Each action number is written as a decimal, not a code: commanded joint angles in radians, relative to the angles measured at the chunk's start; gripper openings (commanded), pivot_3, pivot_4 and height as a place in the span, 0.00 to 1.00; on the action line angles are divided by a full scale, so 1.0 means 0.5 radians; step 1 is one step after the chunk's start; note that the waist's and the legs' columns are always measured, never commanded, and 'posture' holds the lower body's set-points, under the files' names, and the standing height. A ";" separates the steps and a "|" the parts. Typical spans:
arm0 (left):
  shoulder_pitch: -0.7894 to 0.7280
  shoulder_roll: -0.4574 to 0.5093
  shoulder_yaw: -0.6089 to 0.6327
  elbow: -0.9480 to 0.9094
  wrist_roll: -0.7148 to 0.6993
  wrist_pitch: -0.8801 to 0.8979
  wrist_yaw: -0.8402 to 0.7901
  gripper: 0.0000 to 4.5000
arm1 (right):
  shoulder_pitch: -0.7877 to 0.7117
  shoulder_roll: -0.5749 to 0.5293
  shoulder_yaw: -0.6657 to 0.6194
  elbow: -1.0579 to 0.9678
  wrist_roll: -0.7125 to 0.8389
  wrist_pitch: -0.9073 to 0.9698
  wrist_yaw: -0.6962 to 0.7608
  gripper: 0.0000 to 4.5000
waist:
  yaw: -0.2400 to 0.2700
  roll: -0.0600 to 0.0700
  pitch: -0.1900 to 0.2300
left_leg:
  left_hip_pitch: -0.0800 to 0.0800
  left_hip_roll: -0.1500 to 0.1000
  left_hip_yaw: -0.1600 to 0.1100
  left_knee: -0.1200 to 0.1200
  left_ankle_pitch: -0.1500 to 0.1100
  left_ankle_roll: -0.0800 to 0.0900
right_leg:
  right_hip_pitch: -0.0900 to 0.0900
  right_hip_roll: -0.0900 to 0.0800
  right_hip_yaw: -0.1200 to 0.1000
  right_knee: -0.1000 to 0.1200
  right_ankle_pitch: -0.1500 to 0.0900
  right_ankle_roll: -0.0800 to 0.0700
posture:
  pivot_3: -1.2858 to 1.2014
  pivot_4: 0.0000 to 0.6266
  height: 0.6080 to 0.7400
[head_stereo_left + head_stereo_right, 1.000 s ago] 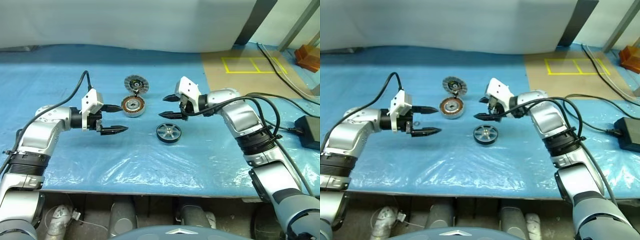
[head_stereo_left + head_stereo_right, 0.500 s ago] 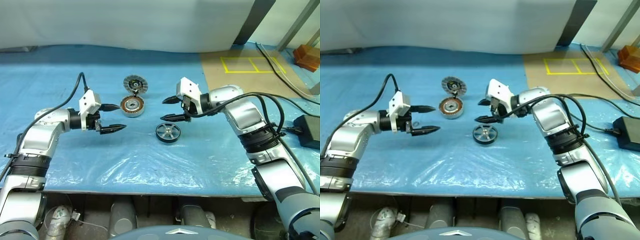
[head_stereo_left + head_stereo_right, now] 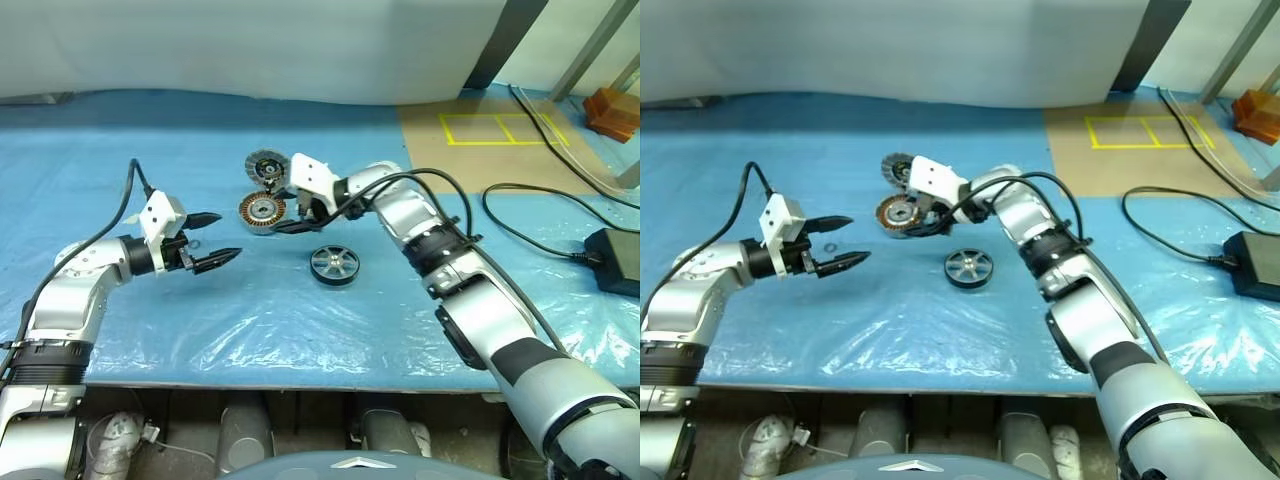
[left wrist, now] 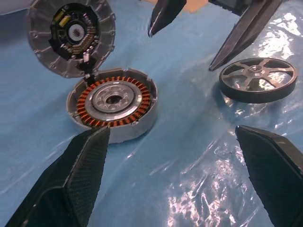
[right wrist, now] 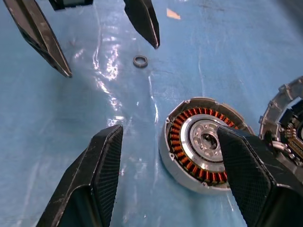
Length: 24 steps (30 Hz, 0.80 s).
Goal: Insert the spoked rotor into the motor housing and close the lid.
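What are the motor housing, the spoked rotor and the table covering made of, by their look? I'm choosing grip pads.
Motor housing: seemingly bare matte silver metal, ringed with glossy copper-orange windings.
Spoked rotor: dull grey metal spokes and hub; the dark rim could be coated metal or rubber, hard to tell.
Table covering: blue sheet under thin clear plastic film, judging by wrinkles and bright glare.

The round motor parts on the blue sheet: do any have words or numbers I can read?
No words or numbers can be read.
The lid has tiny parts in its dark middle; any marks there are too small to read.
The copper-ringed cup: no writing.
The spoked wheel: no writing.
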 commanded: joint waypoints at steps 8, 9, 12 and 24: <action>0.267 -0.056 0.198 -0.374 -0.114 0.081 0.227 0.99 | -0.375 0.291 -0.014 0.809 -0.261 -0.480 -0.248 0.74 | -0.021 0.000 0.000 | 0.000 0.002 0.000 0.000 0.000 0.000 | -0.001 0.000 -0.001 0.003 -0.002 -0.004 | 0.52 0.24 1.00; 0.283 -0.064 0.208 -0.395 -0.116 0.088 0.254 0.99 | -0.399 0.315 -0.045 0.865 -0.256 -0.468 -0.262 0.74 | -0.020 0.000 0.000 | 0.000 0.003 0.000 0.001 0.000 0.000 | -0.001 -0.001 -0.001 0.005 -0.003 -0.005 | 0.52 0.24 1.00; 0.329 -0.074 0.229 -0.440 -0.116 0.095 0.305 0.99 | -0.437 0.363 -0.079 0.976 -0.288 -0.453 -0.317 0.74 | -0.030 0.000 0.000 | 0.001 0.003 0.000 0.002 0.000 0.000 | -0.001 -0.002 0.000 0.009 -0.004 -0.007 | 0.52 0.24 1.00; 0.430 -0.092 0.218 -0.560 -0.141 0.120 0.414 0.99 | -0.507 0.513 -0.131 1.143 -0.450 -0.429 -0.615 0.74 | -0.037 0.001 0.001 | 0.001 0.004 0.000 0.002 0.000 0.000 | -0.008 0.000 0.000 0.019 -0.007 -0.012 | 0.52 0.24 1.00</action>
